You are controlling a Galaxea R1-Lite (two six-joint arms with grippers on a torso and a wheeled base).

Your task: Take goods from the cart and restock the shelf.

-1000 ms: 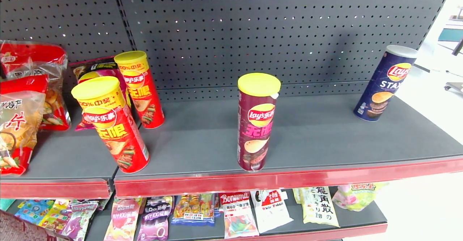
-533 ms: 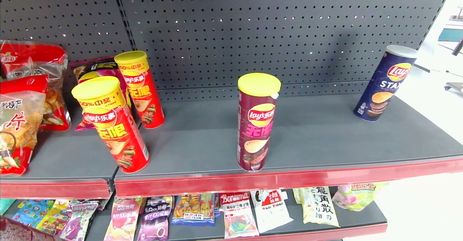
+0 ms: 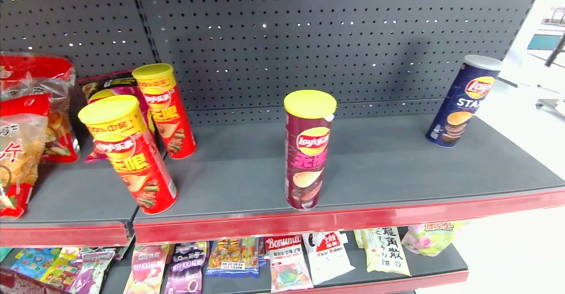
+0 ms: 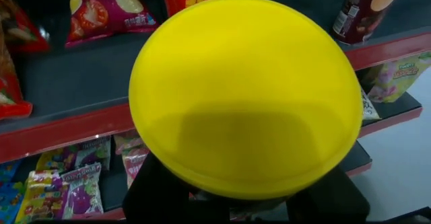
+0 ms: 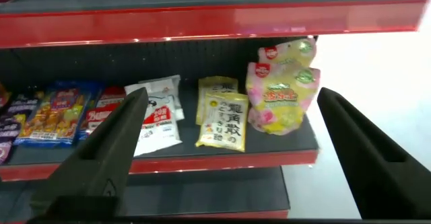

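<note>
A yellow-lidded chip can [image 4: 246,96] hangs in front of the red-edged shelf [image 4: 74,83].

The shelf [image 3: 397,166] bears four crisp tubes [image 3: 307,152] and snack bags [image 3: 22,130].

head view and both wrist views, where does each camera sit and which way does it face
Head view: on the head, looking down at the upper shelf of chip cans.
Left wrist view: facing the shelves; left gripper holds a yellow-lidded can.
Right wrist view: facing the lower shelf; right gripper open.
Shared: head and right wrist views show the green bag.
</note>
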